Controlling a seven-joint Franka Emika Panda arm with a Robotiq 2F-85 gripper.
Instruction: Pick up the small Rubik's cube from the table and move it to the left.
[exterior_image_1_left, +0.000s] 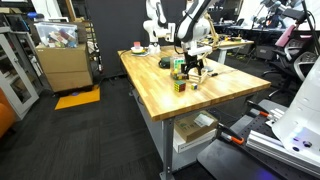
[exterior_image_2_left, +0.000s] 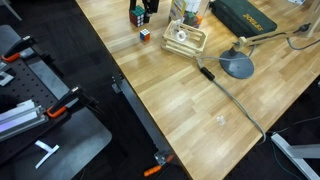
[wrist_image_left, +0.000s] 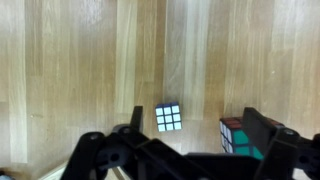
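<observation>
In the wrist view the small Rubik's cube (wrist_image_left: 168, 118) lies on the wooden table (wrist_image_left: 80, 70), its top face white with blue edges. My gripper (wrist_image_left: 200, 128) is open and hovers above the table. The small cube sits between the fingers, close to the left one and not touching it. The larger multicoloured Rubik's cube (wrist_image_left: 231, 134) lies to the right, partly hidden behind the right finger. In both exterior views the gripper (exterior_image_1_left: 196, 68) (exterior_image_2_left: 146, 8) hangs low over the table, with the larger cube (exterior_image_1_left: 181, 84) just in front of it.
A grey desk lamp (exterior_image_2_left: 238, 66) with its cable, a green case (exterior_image_2_left: 245, 15) and a small wooden box (exterior_image_2_left: 185, 39) stand near the gripper. A bowl (exterior_image_1_left: 138, 47) sits at the far corner. The table edge (exterior_image_1_left: 150, 108) runs close to the cubes.
</observation>
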